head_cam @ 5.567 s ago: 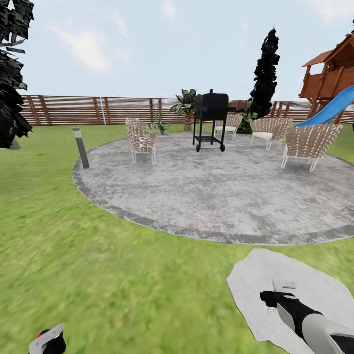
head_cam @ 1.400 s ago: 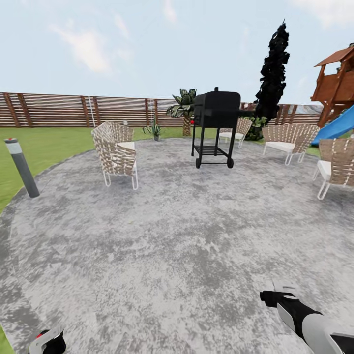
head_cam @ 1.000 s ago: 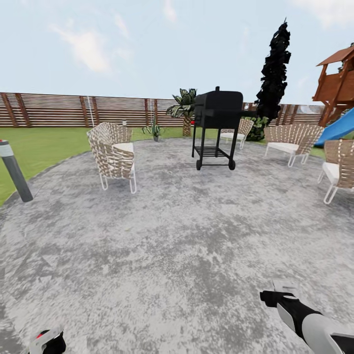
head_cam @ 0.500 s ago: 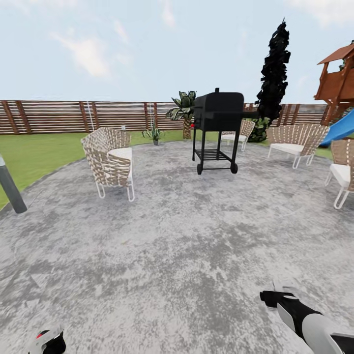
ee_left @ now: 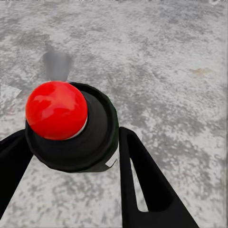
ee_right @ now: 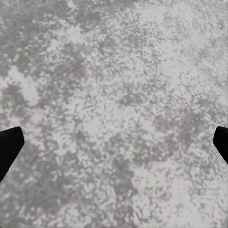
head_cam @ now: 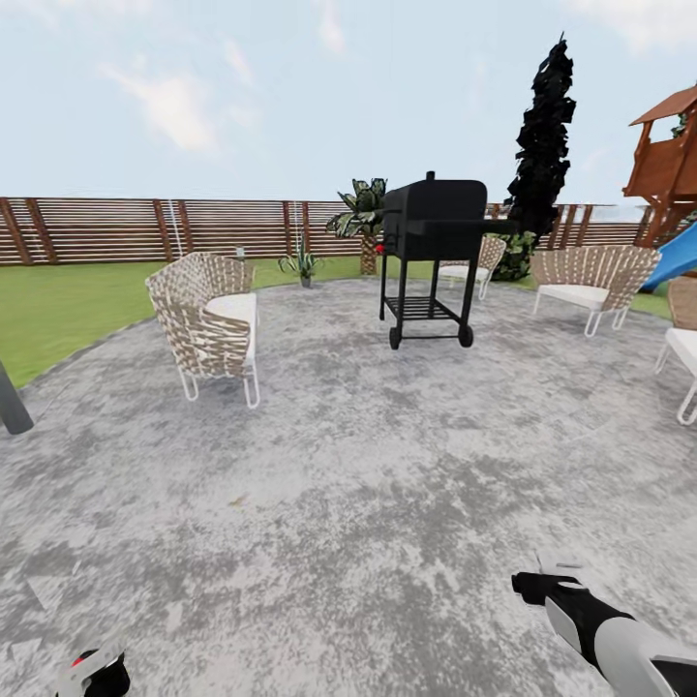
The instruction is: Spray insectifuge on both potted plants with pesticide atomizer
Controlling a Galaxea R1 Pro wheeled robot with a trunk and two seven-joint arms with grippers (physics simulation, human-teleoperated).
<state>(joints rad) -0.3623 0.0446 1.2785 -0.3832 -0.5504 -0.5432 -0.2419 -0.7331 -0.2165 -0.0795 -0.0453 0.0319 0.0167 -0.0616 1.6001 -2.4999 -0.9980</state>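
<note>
My left claw (ee_left: 71,142) grips the atomizer (ee_left: 66,126) — pickup done; my right claw (ee_right: 114,137) hangs open over paving (head_cam: 387,465) — both plants remain unsprayed, I judge.

the whole head view shifts as the camera advances over the paving (head_cam: 387,503): the grass leaves the foreground, and the grill (head_cam: 433,254) and left chair (head_cam: 206,324) grow larger.

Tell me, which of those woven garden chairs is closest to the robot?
The woven chair on the left side of the stone patio, left of the black grill. It appears largest in the head view; two others stand farther back, and one is cut off at the right edge.
</note>
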